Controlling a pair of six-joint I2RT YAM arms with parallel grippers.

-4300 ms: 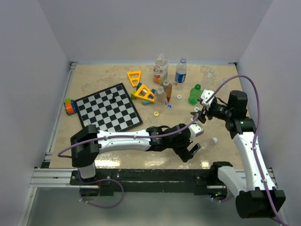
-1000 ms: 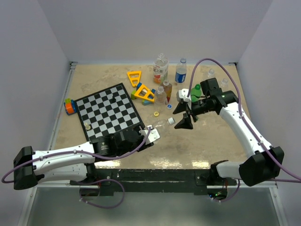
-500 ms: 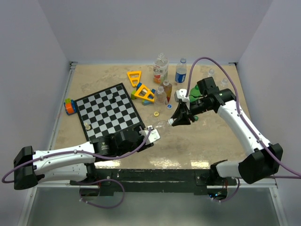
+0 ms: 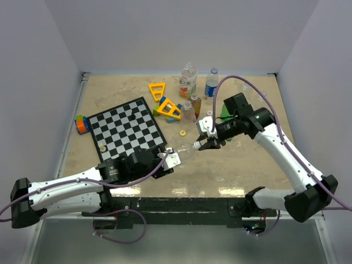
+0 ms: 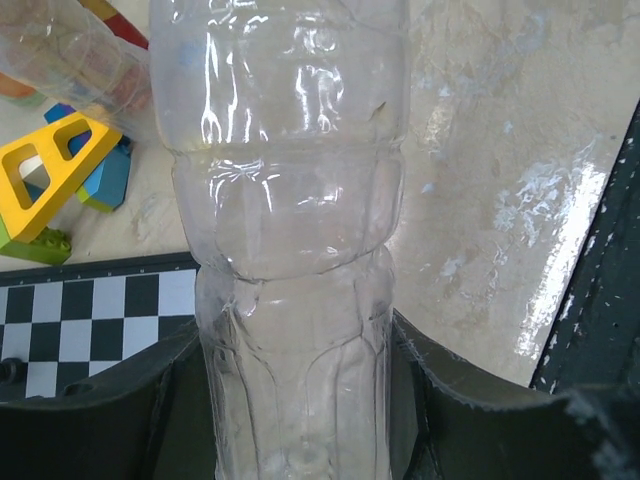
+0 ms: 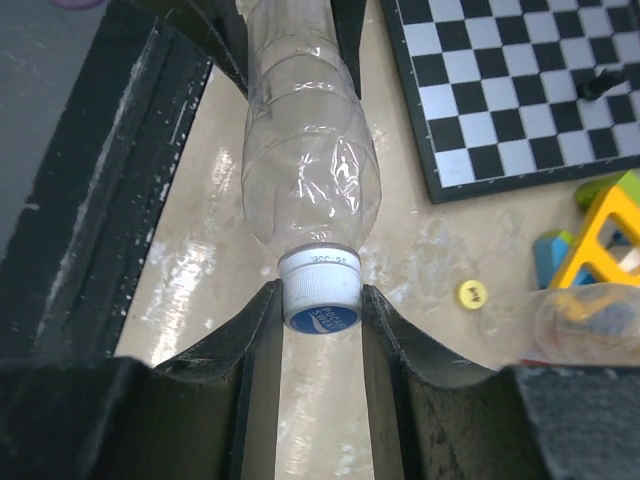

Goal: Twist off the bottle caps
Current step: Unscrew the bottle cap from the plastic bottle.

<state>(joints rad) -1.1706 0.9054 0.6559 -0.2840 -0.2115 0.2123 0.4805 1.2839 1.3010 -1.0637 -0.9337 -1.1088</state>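
A clear bottle [image 4: 183, 151] is held lying above the table in front of the chessboard, and my left gripper [image 4: 169, 160] is shut on its base end. In the left wrist view the bottle's body [image 5: 290, 240] fills the gap at my left gripper [image 5: 300, 410]. Its bottle cap [image 6: 320, 292], white with a blue top, points towards the right arm. My right gripper [image 6: 320, 305] is shut on that cap, one finger on each side. The top view shows my right gripper [image 4: 199, 144] at the bottle's neck. A loose yellow cap [image 6: 472, 292] lies on the table.
A chessboard [image 4: 127, 127] lies at the left with a coloured block [image 4: 82, 124] beside it. Yellow triangular toys [image 4: 168, 108] sit behind it. Several other bottles [image 4: 188, 80] stand at the back, and a green one [image 4: 226, 111] is partly hidden behind the right arm.
My right gripper has moved left to the bottle's neck and shut on the cap. The left gripper has shut on the bottle and moved it left.
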